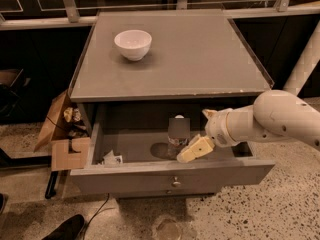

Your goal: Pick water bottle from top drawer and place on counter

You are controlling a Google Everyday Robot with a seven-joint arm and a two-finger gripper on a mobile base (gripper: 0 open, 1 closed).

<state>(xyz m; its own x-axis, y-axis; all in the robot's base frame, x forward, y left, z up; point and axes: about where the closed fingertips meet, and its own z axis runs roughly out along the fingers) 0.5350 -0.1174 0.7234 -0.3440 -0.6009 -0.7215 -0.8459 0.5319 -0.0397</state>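
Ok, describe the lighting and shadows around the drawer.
Camera view: the counter is evenly lit; the top drawer is shaded at the rear; the water bottle casts a dark round shadow to its left; the gripper, just right of the bottle inside the drawer, is brightly lit.

Lab-like building: terrazzo floor, glazed railing; hand in top drawer.

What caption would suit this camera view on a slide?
The tool hangs inside the open top drawer beside the upright water bottle; a white bowl stands on the counter.
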